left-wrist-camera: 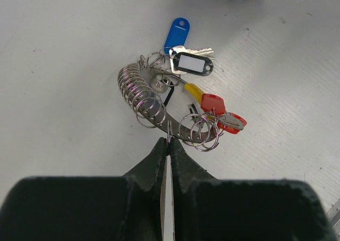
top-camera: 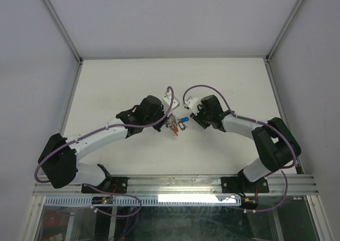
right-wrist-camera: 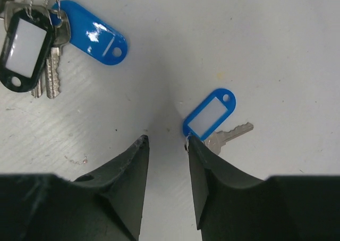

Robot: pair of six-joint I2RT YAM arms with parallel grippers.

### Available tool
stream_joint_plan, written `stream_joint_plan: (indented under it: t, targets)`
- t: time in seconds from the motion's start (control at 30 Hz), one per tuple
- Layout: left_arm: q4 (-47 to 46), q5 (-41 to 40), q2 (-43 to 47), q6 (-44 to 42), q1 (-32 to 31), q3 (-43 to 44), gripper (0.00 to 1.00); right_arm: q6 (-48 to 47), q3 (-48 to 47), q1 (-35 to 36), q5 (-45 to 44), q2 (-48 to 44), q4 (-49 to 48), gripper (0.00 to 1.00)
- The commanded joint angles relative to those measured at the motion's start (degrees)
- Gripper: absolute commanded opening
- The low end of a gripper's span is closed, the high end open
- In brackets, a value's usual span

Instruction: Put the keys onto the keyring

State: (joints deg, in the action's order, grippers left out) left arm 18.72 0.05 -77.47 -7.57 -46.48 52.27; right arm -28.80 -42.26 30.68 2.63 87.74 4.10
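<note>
While the left gripper clamps the keyring steady, the right gripper, jaws apart, seems poised to pinch the loose blue-tagged key.

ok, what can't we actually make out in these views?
Top view: keys too small to count or tell apart.
Right wrist view: loose blue-tagged key, its ring end hidden behind a finger of the right gripper.
Left wrist view: keyring, nearest stretch hidden by the tips of the left gripper.

Robot lab test cell, white tabletop, plain white enclosure walls, aluminium mounting rail
</note>
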Motion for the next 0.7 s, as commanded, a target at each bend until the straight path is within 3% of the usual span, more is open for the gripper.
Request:
stream_joint_plan:
  t: [0.0, 0.43, 0.67]
  targets:
    - [-1.5, 0.1, 2.2, -0.9, 0.1, 1.9, 0.00, -4.8, -2.9, 1.1, -5.4, 1.9, -0.3, 0.37]
    - [-1.4, 0.7, 1.8, -1.2, 0.1, 2.1, 0.00, -7.0, -2.9, 1.9, -9.4, 2.6, 1.2, 0.32]
    - [-1.0, 1.2, 1.2, -1.4, 0.1, 2.5, 0.00, -6.7, -3.0, 1.9, -9.1, 3.0, 1.5, 0.23]
